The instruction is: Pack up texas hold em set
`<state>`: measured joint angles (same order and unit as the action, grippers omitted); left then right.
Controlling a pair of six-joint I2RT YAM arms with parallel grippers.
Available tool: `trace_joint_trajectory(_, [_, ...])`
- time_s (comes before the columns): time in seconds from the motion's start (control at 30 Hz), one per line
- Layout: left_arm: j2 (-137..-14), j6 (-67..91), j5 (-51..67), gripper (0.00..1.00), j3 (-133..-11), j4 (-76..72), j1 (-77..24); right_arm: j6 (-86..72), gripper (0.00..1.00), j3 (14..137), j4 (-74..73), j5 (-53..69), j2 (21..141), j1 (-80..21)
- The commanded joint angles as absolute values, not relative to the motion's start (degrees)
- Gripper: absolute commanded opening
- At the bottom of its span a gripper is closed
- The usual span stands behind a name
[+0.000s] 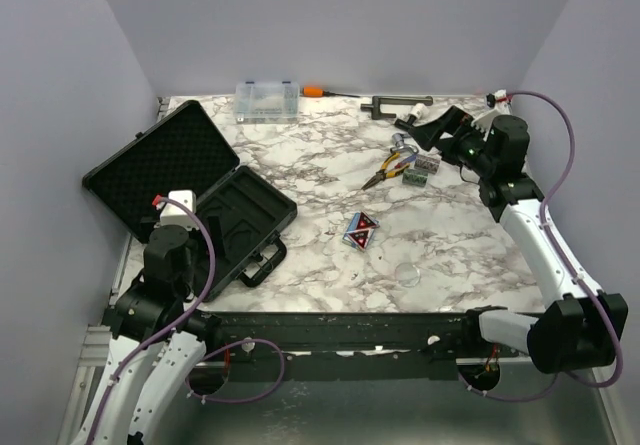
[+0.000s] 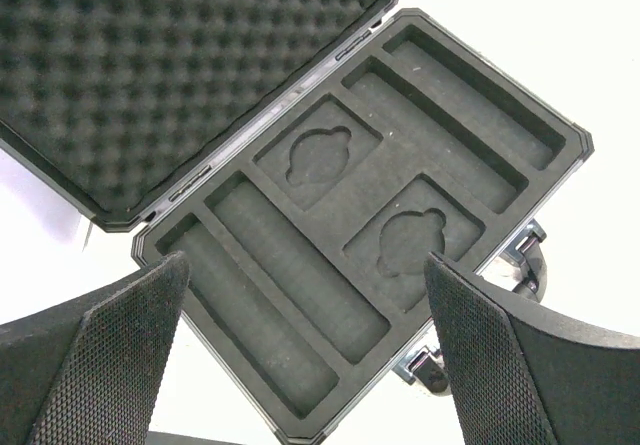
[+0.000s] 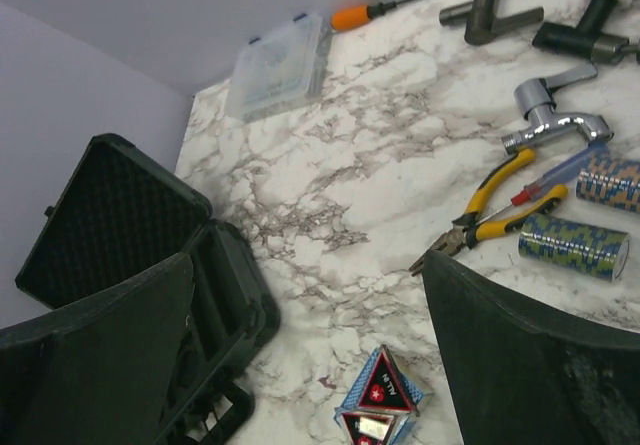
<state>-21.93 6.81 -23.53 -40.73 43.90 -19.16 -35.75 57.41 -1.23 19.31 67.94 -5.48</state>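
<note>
At the left edge of the table (image 1: 330, 155), the briefcase (image 1: 190, 190) is laid open. Its foam-lined lid (image 2: 170, 65) is tipped back, and every pocket of its moulded tray (image 2: 360, 235) is seen bare. The left gripper (image 2: 305, 260) is held over that tray, jaws spread wide with nothing between them. Near the middle of the surface the card deck (image 1: 361, 229) with red-black triangles is laid flat. The clear disc (image 1: 408, 273) is found just right of it, toward the near edge. Further right, beside the pliers (image 1: 390, 172), two chip stacks (image 3: 575, 245) are laid on their sides. Toward the far right corner the right gripper (image 3: 305, 265) is held above the surface, jaws likewise apart and empty. Packing is judged not yet begun: each piece is to be fetched and seated in the tray, and the lid closed.
</note>
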Motion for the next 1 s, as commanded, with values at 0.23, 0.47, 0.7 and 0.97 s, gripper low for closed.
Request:
trace_joint_trajectory(0.23, [-20.80,7.07,-24.30,0.99,-40.99,43.70,-20.89,-36.93,1.00,56.74,-11.52,17.20,74.05,-7.36])
trace_joint_trajectory(0.47, [-26.33,7.07,-24.30,0.99,-40.80,43.10,-20.92,-36.76,1.00,59.64,-34.39,6.89,69.37,-7.42])
trace_joint_trajectory(0.7, [-34.04,7.07,-24.30,0.99,-42.46,43.35,-21.01,-38.61,1.00,55.40,-42.89,1.96,59.61,-7.43])
trace_joint_trajectory(0.97, [-32.47,7.07,-24.30,0.99,-41.66,42.25,-22.56,-38.88,1.00,53.15,-49.58,-5.27,55.01,-7.47])
